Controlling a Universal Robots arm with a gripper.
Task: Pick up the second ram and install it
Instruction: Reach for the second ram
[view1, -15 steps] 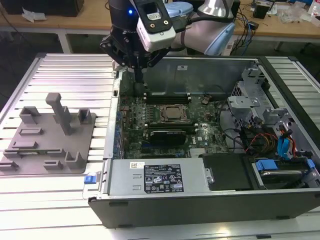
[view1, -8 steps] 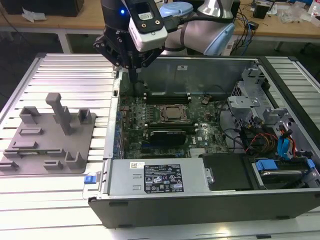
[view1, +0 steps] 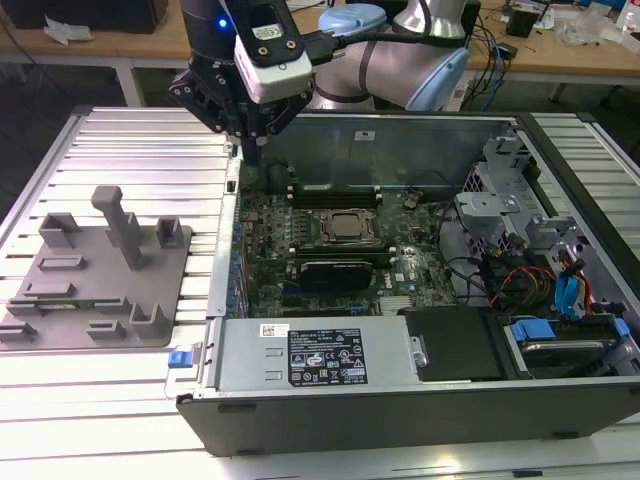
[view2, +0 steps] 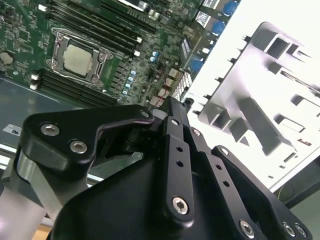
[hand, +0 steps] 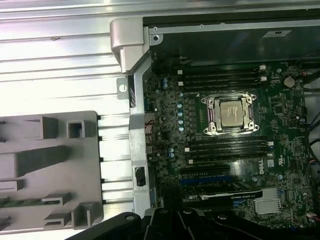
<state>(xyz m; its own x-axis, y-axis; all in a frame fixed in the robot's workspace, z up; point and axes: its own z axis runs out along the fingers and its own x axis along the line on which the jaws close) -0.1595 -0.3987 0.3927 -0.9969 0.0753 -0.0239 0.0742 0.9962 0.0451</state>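
Note:
The second ram (view1: 75, 303) is a thin green stick lying flat in a slot of the grey holder tray (view1: 150, 300), near the tray's front. It also shows in the first wrist view as a green strip (hand: 20, 202) in the tray. My gripper (view1: 252, 152) hangs over the far left corner of the open computer case, well apart from the stick. In the second wrist view its black fingers (view2: 170, 125) come together at the tips with nothing between them. On the motherboard (hand: 170, 125), long black memory slots (hand: 227, 145) run on both sides of the processor socket (hand: 230, 114).
The case's metal wall (hand: 137, 130) stands between the tray and the motherboard. A tall grey post (view1: 125, 230) rises from the tray. Drive cages and cables (view1: 540, 260) crowd the case at the exterior view's right. A ribbed metal table (view1: 140, 150) lies under everything.

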